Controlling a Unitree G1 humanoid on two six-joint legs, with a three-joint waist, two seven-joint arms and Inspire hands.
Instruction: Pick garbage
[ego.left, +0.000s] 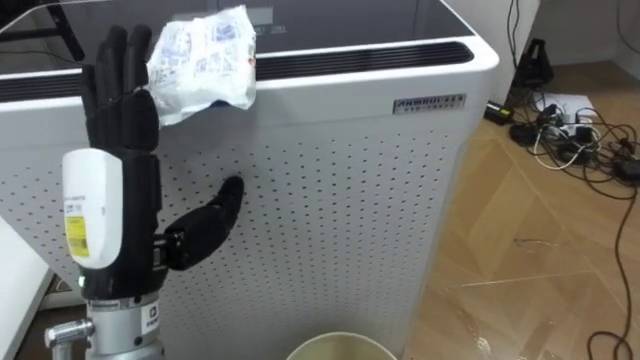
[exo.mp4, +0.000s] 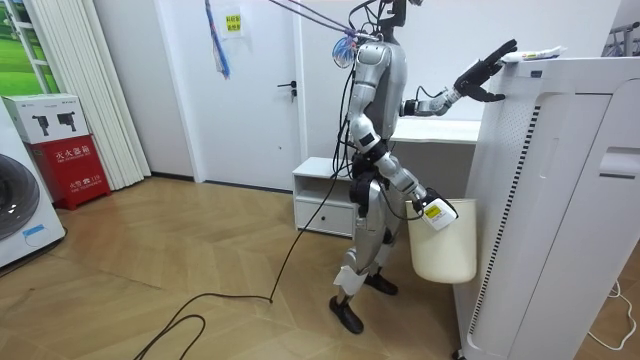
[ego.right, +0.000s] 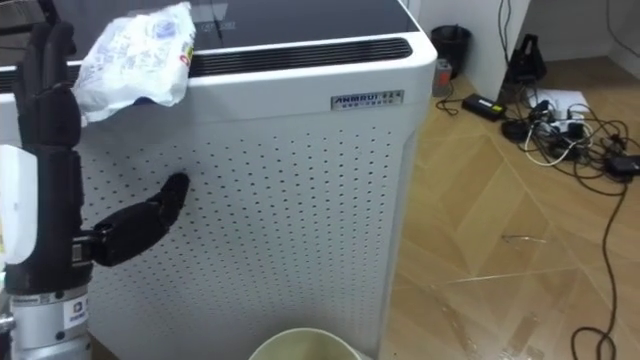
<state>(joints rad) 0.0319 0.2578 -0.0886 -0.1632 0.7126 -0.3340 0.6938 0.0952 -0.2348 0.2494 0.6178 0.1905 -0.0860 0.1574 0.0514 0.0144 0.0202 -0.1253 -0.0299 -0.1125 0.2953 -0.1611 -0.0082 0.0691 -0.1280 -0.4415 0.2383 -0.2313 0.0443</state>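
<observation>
Fingers (ego.left: 118, 60) of left hand (ego.left: 125, 130) were straight, pointing up, thumb spread wide to the side against the perforated front panel, holding nothing. The hand was raised flat in front of the white air purifier (ego.left: 330, 200), fingertips at its top edge. The garbage, a crumpled white plastic wrapper (ego.left: 205, 62) with blue print, sat on the purifier's top at the front edge, partly overhanging, just beside the fingers; contact there couldn't be told.

Right hand (exo.mp4: 430, 212) was low at the robot's side at the rim of a cream waste bin (exo.mp4: 442, 245), which hung off the floor next to the purifier; its fingers were closed on the rim, holding the bin. The bin's rim showed at the bottom of the eye views, below the wrapper.

Handling judgement: wrapper looked very light, thin, soft and crinkly, likely slick, not fragile. It would probably collapse under a squeeze and slide away if nudged. Best hold looked like a pinch on the bunched overhanging corner nearest the hand, thumb under, fingers over. A push could send it back across the smooth top
</observation>
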